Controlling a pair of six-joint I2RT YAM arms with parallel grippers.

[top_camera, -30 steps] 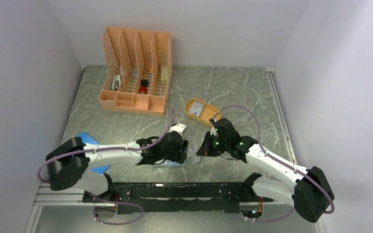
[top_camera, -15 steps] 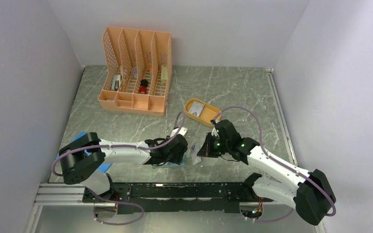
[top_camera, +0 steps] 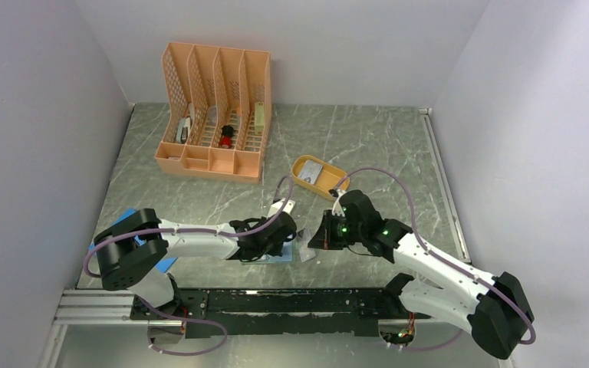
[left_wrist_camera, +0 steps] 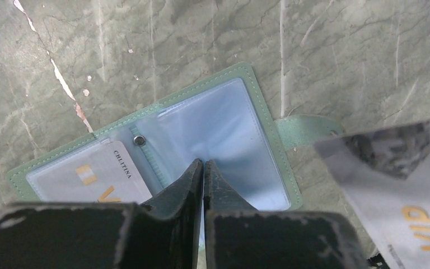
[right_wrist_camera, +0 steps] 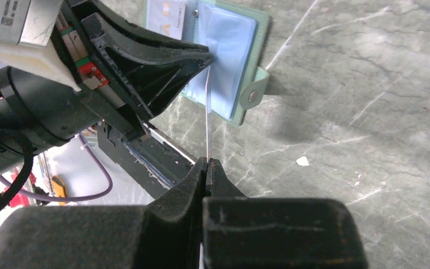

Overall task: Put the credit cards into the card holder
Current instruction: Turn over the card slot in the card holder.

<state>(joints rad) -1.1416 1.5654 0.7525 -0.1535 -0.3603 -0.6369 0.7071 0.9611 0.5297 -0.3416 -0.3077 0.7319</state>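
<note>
Right claw (right_wrist_camera: 206,162) pinches card (left_wrist_camera: 395,188); left wrist shows face.

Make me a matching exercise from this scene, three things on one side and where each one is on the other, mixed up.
1. card holder
2. VIP credit card
3. orange oval tray

A. pinched in the right gripper
B. farther back on the table, a pale card inside
C. lying open under the left gripper

Pairs: 1-C, 2-A, 3-B.

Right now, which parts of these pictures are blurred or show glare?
Left wrist: the VIP card is soft, too near the lens; the card holder is sharp. Right wrist: the body of the right gripper is blurred. Top external: even light, no harsh glare.
</note>
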